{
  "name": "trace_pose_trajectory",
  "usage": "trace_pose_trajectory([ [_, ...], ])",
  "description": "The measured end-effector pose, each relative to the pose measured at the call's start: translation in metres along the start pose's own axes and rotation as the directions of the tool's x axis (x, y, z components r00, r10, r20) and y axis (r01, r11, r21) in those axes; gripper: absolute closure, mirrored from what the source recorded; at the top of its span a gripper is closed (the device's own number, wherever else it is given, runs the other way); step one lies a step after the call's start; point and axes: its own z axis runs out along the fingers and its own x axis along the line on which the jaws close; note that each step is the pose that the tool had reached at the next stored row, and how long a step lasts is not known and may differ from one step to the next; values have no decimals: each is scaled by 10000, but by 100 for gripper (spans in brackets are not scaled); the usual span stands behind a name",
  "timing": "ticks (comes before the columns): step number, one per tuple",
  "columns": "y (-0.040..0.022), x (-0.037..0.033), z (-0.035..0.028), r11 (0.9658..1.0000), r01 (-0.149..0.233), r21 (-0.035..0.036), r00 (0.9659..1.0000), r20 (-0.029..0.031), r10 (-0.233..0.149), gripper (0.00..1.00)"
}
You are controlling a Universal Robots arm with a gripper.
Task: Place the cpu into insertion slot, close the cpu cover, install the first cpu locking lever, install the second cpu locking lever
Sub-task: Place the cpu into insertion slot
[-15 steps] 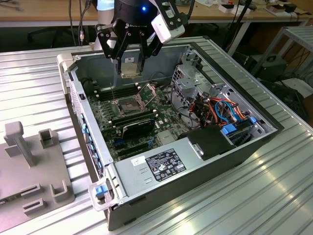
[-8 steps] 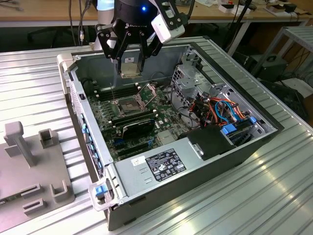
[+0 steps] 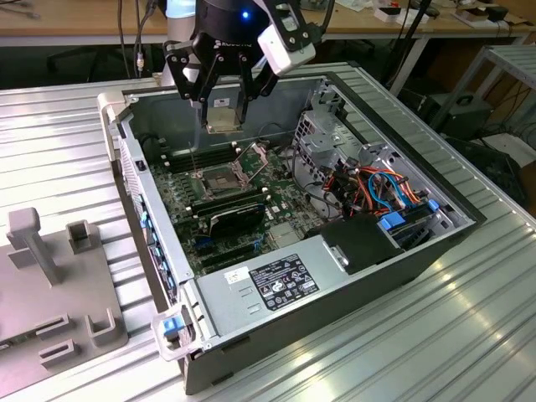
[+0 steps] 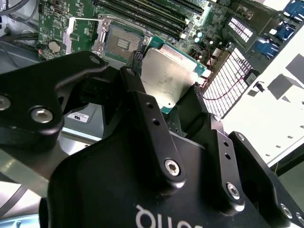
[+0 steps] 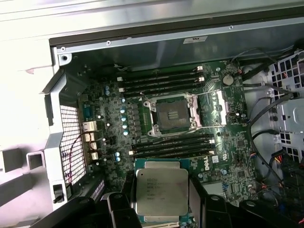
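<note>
Jaws are closed on the cpu [image 4: 168, 78], one black finger [image 4: 147, 114] on each of two opposite edges, so they are open only as wide as the chip itself. The chip is kept flat, with its silver-grey metal top facing up to the wrist cameras. I think it is held by the edges for a reason: in this way the underside stays free, and the chip can go down level into the socket.

The cpu hangs in the air over the open computer case [image 3: 377, 251], which lies on the ribbed metal surface [image 3: 469, 335]. It touches nothing except the fingers. In the exterior view it is above the green board, higher than the insertion slot [image 3: 219, 180] and not exactly over it. In the first wrist view the slot [image 5: 172, 116] sits between two groups of long black memory slots [image 5: 161, 80], and its dark pin field is uncovered.

The cpu cover [image 5: 221, 107] is folded back beside the slot, on one side of it, so the way into the slot from above is free. The locking levers are too thin for me to follow with certainty. By my judgement the first step is in progress: the chip is carried, but not yet seated.
</note>
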Motion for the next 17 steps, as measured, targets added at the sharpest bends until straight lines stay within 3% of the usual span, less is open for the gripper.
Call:
trace_pose_trajectory([
  [8, 0, -1, 5, 9993, -365, 7, 9993, 17, 365, 45],
  [17, 1, -11, 15, 9959, -901, 19, 9959, 41, 901, 45],
])
